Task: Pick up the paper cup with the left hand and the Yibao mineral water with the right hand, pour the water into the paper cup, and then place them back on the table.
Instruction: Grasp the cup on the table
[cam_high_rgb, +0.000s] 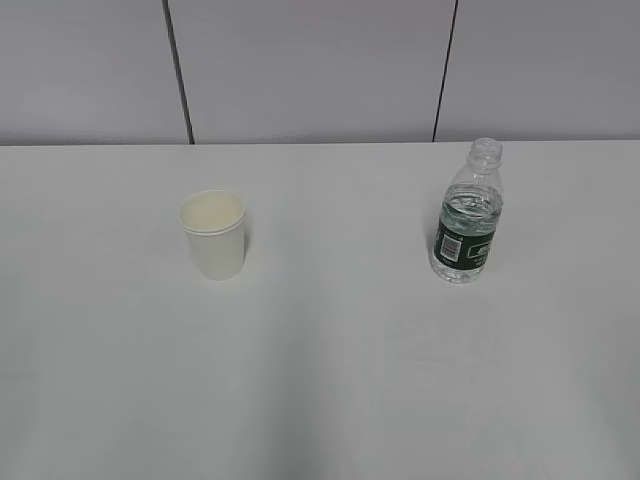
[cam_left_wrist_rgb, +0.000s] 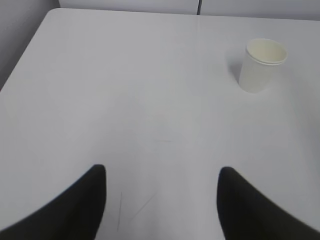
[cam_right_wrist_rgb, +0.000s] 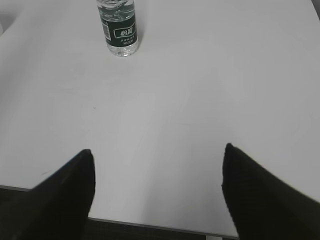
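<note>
We start close in on the left wrist view: the left tool (cam_left_wrist_rgb: 162, 200) fills the bottom of the frame, its two dark fingers (cam_left_wrist_rgb: 75, 210) spread well apart with only bare white counter (cam_left_wrist_rgb: 125, 100) between them, so it has hold of nothing. Past those fingers, up in the upper right of that frame, we find the paper cup (cam_left_wrist_rgb: 262, 65) standing upright, well apart from the tool.

Over to the right wrist view, and it is much the same picture: the right tool (cam_right_wrist_rgb: 157, 190) sits at the bottom of the frame, fingers (cam_right_wrist_rgb: 260, 200) spread even wider, nothing held. We see the near edge of the counter running just under them. Far up at the top left of that frame stands the Yibao mineral water (cam_right_wrist_rgb: 119, 30), upright, its green label facing us, the neck cut off by the frame edge.

In the exterior view we see neither tool. The paper cup (cam_high_rgb: 214, 235) stands left of centre, mouth open to us. The Yibao mineral water (cam_high_rgb: 468, 215) stands to the right, uncapped and holding water, well apart from the cup. Behind the counter (cam_high_rgb: 320, 380), across the top of the frame, runs a grey panelled wall (cam_high_rgb: 310, 70).
</note>
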